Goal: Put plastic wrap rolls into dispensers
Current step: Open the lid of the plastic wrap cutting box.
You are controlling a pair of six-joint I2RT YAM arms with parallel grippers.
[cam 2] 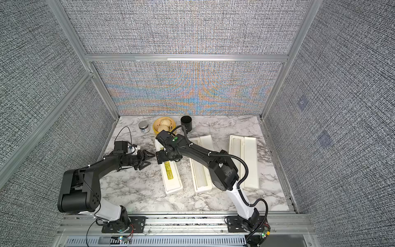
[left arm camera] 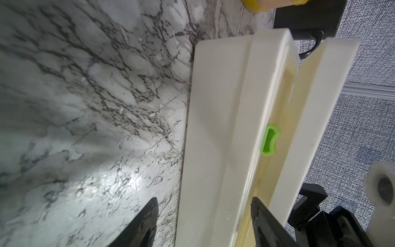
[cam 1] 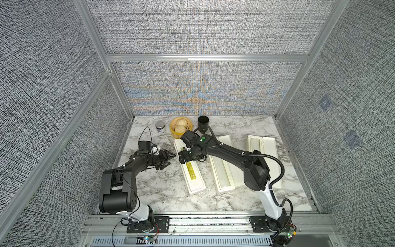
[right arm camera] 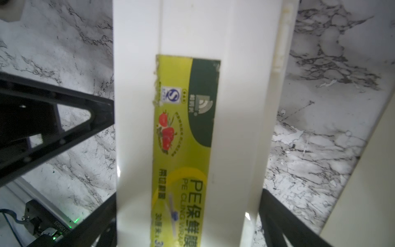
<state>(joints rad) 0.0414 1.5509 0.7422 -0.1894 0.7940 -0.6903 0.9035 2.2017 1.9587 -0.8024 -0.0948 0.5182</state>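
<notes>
On the counter (cam 1: 162, 192) the dispenser with its lid ajar lies leftmost of the three, its inside partly hidden. The right fingers (right arm camera: 277, 222) stand wide on both sides of it near its far end, though I cannot tell if they press it. The left fingers (left arm camera: 147, 222) are partly apart and empty, one tip at the side of the same box. The middle dispenser (cam 1: 224, 189) and the right dispenser (cam 1: 249, 141) lie open, with a roll (cam 1: 221, 173) in one trough and a second roll (cam 1: 254, 149) in the other; behind them the steamer (cam 1: 174, 131) holds two buns (cam 1: 180, 128).
</notes>
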